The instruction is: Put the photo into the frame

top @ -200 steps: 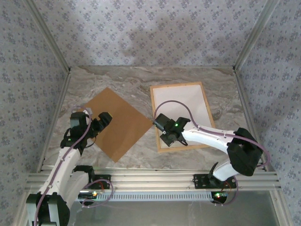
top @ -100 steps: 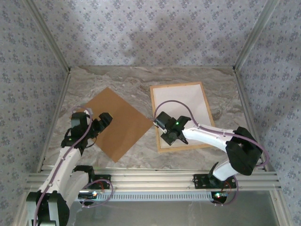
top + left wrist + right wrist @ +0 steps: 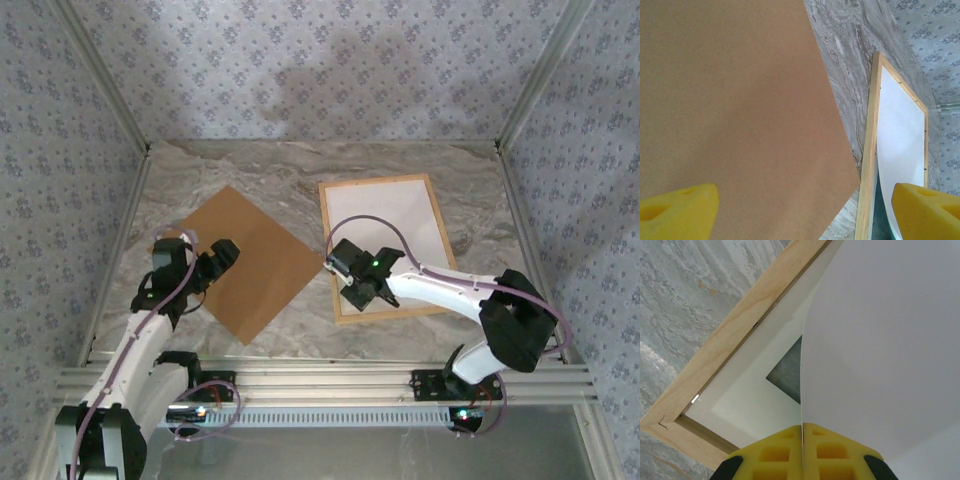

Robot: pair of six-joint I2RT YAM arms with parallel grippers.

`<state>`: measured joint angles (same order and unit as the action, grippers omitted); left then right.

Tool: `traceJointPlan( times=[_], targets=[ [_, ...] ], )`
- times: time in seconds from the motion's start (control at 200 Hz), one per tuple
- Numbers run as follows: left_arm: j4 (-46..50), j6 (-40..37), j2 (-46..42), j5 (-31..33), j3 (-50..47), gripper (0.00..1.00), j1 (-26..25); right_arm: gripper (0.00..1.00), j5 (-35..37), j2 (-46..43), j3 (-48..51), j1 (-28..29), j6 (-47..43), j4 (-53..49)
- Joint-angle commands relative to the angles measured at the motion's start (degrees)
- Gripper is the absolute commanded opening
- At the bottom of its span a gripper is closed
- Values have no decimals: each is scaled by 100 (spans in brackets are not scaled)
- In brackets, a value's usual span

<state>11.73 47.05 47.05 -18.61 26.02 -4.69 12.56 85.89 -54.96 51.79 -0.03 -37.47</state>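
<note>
- Over the near left corner of the frame [image 3: 735, 337], the right gripper [image 3: 802, 432] is pinching the edge of the photo [image 3: 880, 340] between closed pads and holding that corner raised (white back facing up).
- Beneath the raised corner, the cream mat [image 3: 740, 400] is lying inside the frame.
- At left, the left gripper [image 3: 222, 256] is hovering with jaws spread over the brown backing board [image 3: 255, 265], well apart from the frame.

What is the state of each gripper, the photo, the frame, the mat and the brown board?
frame: lying flat on the table, back side up.
mat: seated inside the frame.
photo: white back up, over the frame, near corner lifted.
brown board: flat on the table, outside the frame.
left gripper: open, over the brown board.
right gripper: shut on the photo's near edge.
</note>
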Motion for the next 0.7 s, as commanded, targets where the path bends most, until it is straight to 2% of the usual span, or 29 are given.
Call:
traceJointPlan(
  times=[0.0, 0.235, 0.385, 0.695],
  targets=[
    [-162, -33, 25, 39, -45, 89, -50, 0, -69, -47, 116, 25, 9, -133],
    [-171, -29, 35, 68, -46, 90, -74, 0, 37, 77, 11, -130, -71, -65],
    [-173, -35, 33, 86, -51, 89, -80, 6, -58, 157, 23, -145, -74, 81],
    [-154, -40, 24, 81, -70, 89, -94, 35, -279, 177, 73, -151, 98, 192]
  ],
)
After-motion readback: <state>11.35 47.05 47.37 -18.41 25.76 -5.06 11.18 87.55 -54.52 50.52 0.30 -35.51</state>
